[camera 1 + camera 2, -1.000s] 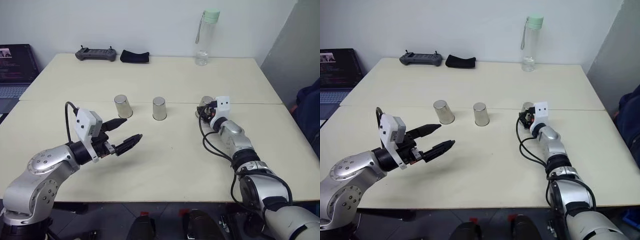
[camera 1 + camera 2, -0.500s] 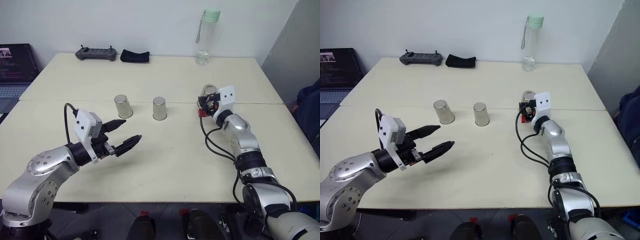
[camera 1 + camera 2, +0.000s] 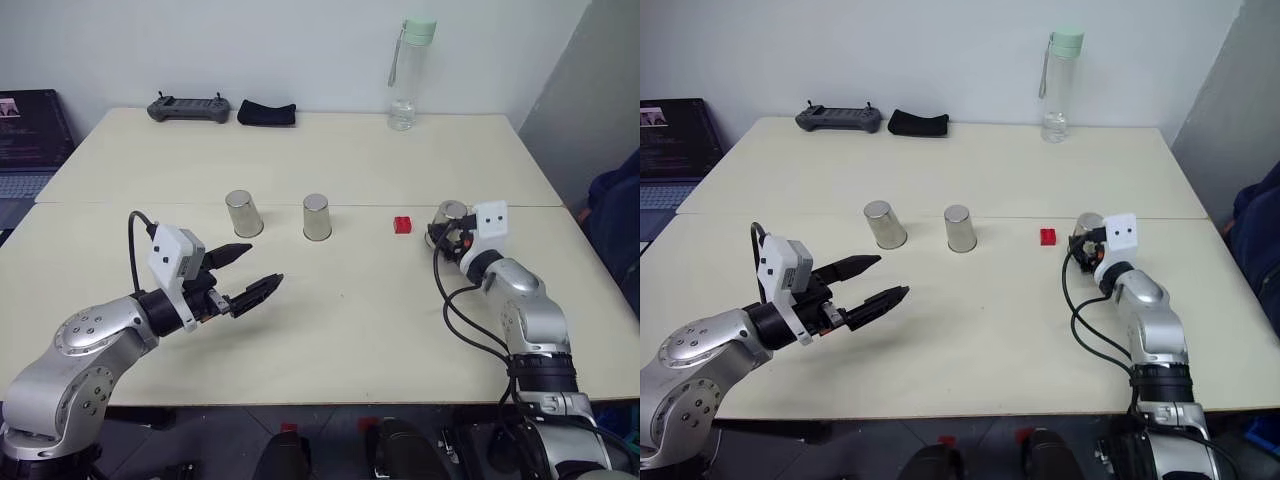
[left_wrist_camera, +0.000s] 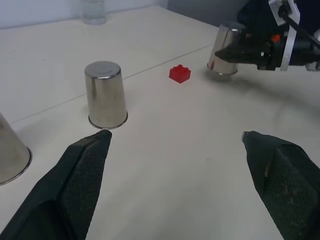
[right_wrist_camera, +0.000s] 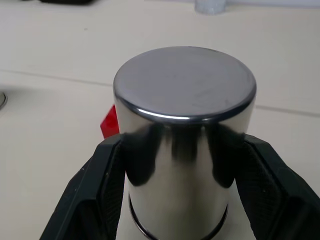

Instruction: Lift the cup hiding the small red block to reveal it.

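The small red block [image 3: 402, 224] lies uncovered on the table near the seam, right of the middle. To its right my right gripper [image 3: 449, 228] is shut on the cup [image 3: 449, 214], an upside-down steel tumbler held just above the table. In the right wrist view the cup [image 5: 184, 131] sits between the black fingers [image 5: 100, 195], with the red block [image 5: 109, 121] peeking out behind it. My left gripper [image 3: 247, 273] hovers open over the near left of the table; its wrist view shows the block [image 4: 179, 73] and the held cup [image 4: 224, 48].
Two more upside-down steel cups [image 3: 241, 212] [image 3: 316, 216] stand left of the block. A water bottle [image 3: 409, 72], a black controller [image 3: 186, 107] and a black pouch [image 3: 266, 113] sit along the far edge. A laptop [image 3: 28, 140] is off the left side.
My right gripper has lifted the cup off the table and carried it right and towards me, uncovering the red block. The left arm has stayed put.
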